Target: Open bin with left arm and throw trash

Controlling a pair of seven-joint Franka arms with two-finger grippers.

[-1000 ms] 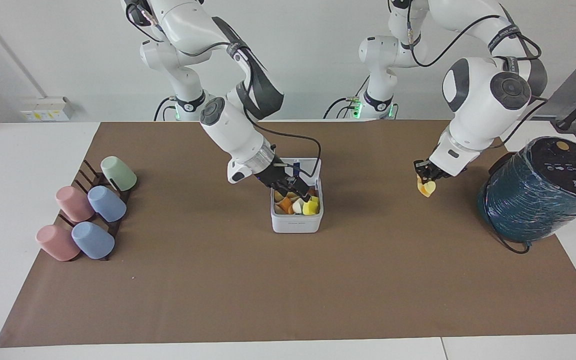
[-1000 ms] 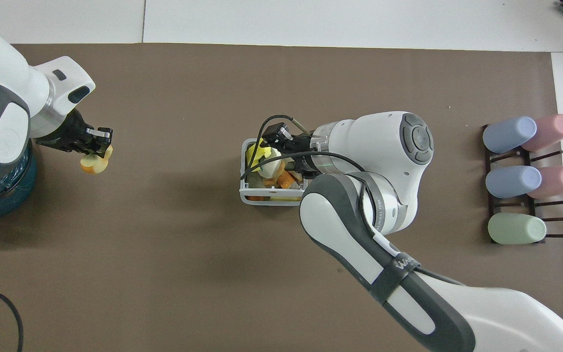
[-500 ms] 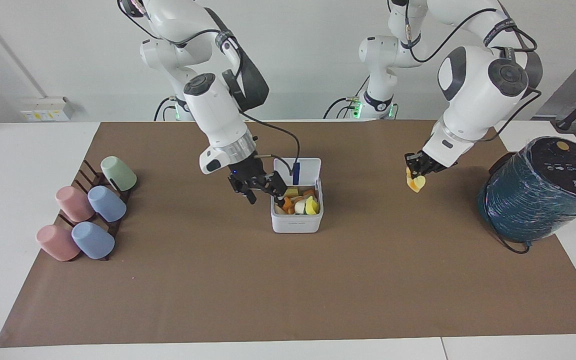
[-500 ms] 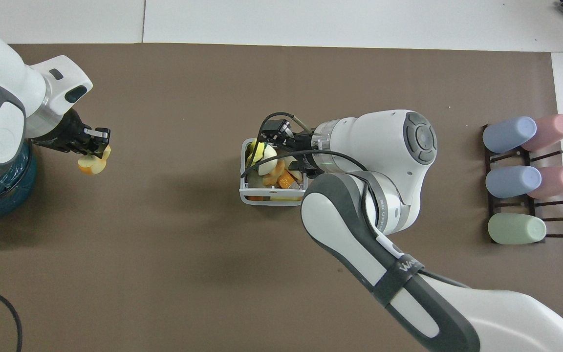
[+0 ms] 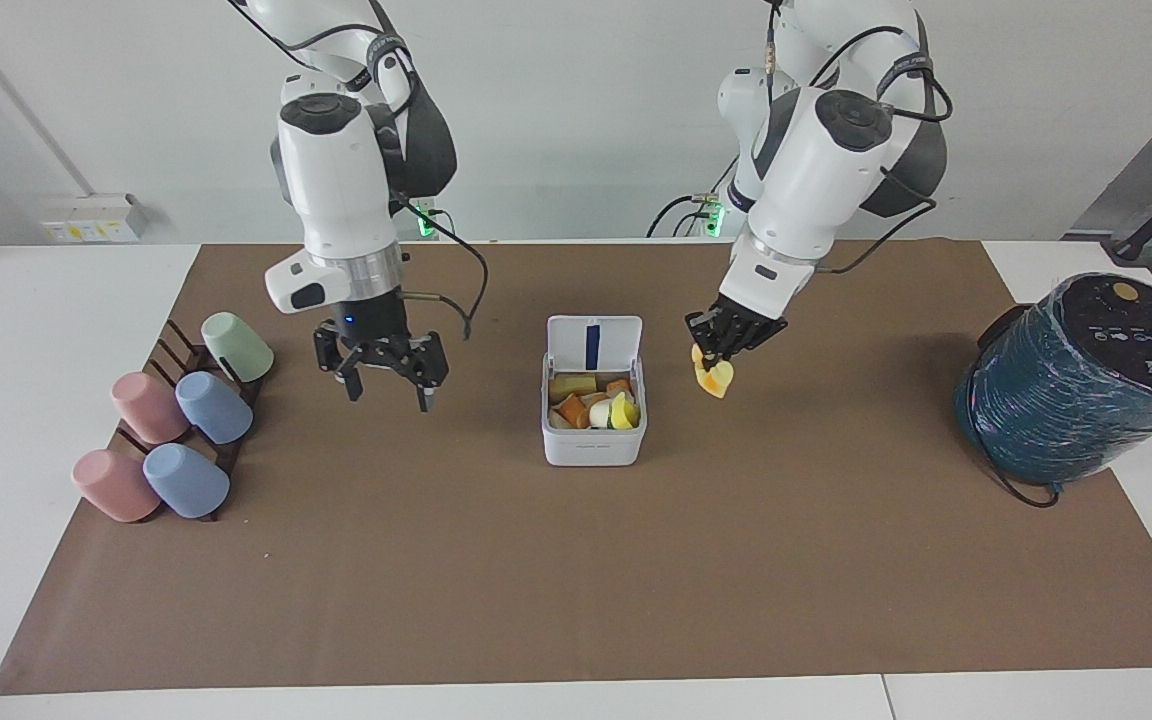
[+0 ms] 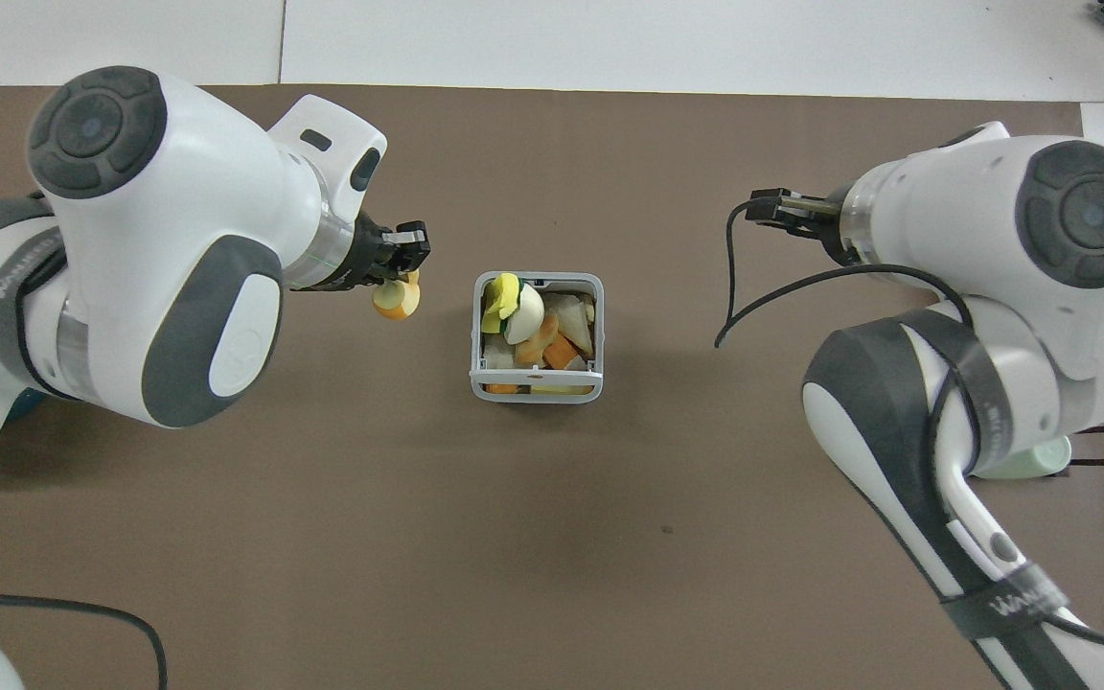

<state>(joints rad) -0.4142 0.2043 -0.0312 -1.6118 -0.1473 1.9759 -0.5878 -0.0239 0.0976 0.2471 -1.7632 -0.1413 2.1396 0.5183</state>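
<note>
Now your bench (image 5: 576, 600), under its brown mat, shows a changed layout from a second ago. Your right arm (image 5: 336, 190) has come out of the bin and swung toward its own end; the right pincer (image 5: 384, 384) hangs over bare mat between the bin and the cup rack (image 5: 198, 400), fingers spread wide and holding nothing. Your left arm (image 5: 816, 150) has travelled from beside the dark-teal wrapped cylinder (image 5: 1086, 380) toward the middle, and the left pincer (image 5: 723, 348) is now over the mat just beside the bin, clamped on a scrap of trash (image 5: 713, 378), a yellow-orange wedge hanging below the fingertips. The bin (image 5: 593, 445) has not moved: a small white square box at mid-bench, lid (image 5: 593, 344) tipped up toward the robots with a blue strip on its inner face. It holds yellow, cream and orange scraps. There is faint lettering on the bin's front wall and on the arms' dark sleeves, but you cannot read it.
</note>
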